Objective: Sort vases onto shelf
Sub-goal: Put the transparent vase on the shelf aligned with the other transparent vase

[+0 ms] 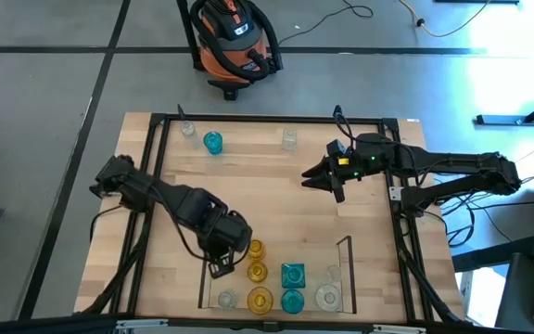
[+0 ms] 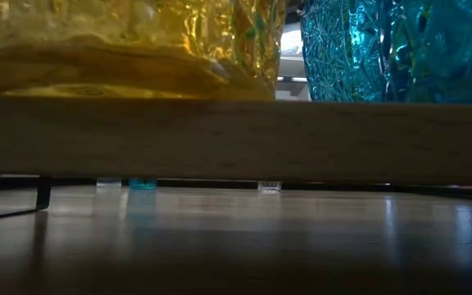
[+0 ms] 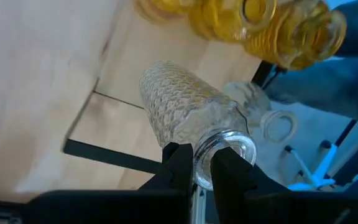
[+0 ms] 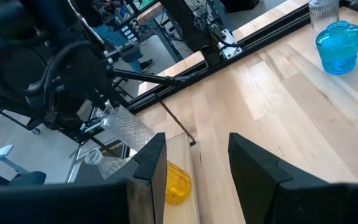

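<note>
Left gripper (image 3: 202,167) is pinched tight on the rim of a clear glass vase (image 3: 188,114), fingers nearly closed on the neck, vase tilted out ahead of the fingers, over the left end of the shelf (image 1: 345,246) at the table's near edge. Right gripper (image 4: 192,162) hovers mid-table, jaws partly apart, holding nothing, bare wood between them. On the shelf: amber vases (image 1: 257,272), teal vases (image 1: 292,276), clear ones (image 1: 328,297). Still at the far edge: a teal vase (image 1: 213,142) and two clear vases (image 1: 289,139), well apart from the shelf.
</note>
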